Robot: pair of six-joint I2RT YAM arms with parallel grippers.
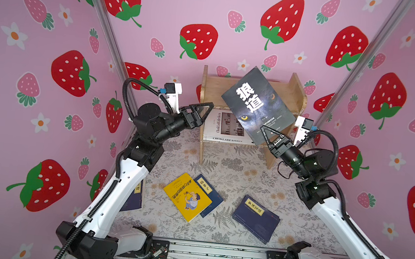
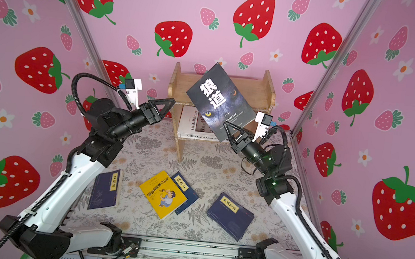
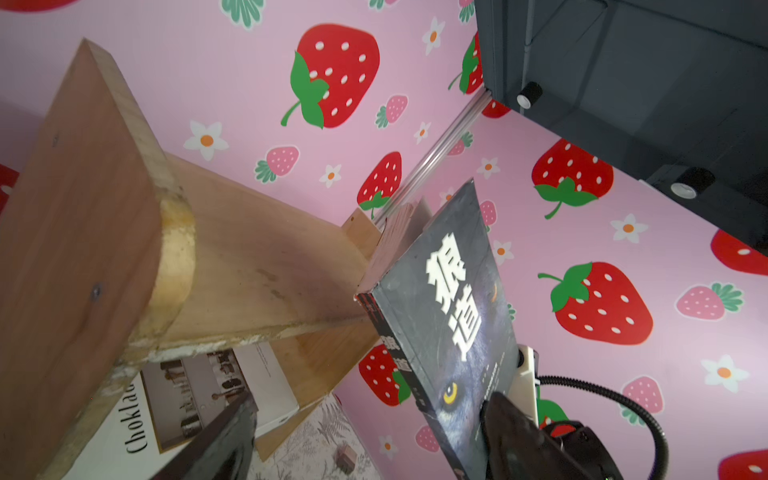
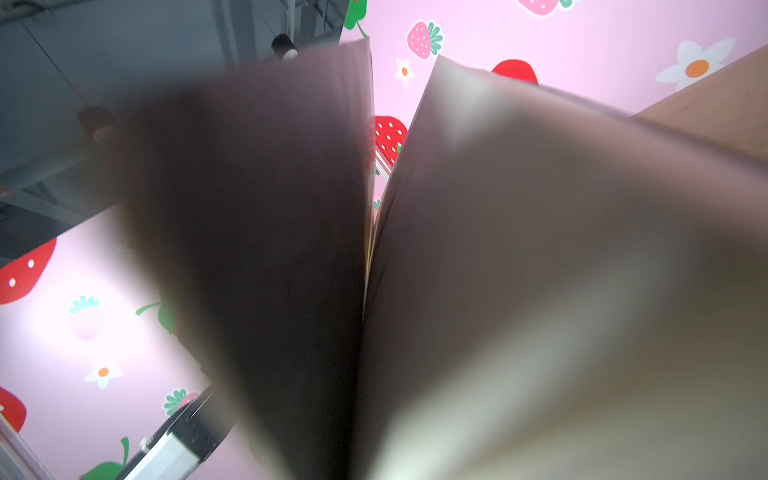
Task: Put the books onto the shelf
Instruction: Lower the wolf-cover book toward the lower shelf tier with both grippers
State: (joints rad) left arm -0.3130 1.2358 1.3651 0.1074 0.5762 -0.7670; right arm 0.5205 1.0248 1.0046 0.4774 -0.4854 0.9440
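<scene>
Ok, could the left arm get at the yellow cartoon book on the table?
Probably yes. The left gripper looks open and empty beside the shelf, and the yellow book lies flat atop a navy book with nothing over it; the arm must pull back.

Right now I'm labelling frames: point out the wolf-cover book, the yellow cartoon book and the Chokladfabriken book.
wolf-cover book (image 1: 257, 106): in a top view, middle of front cover.
yellow cartoon book (image 1: 187, 197): in a top view, cover centre.
Chokladfabriken book (image 1: 212, 123): in a top view, white cover beside title.
</scene>
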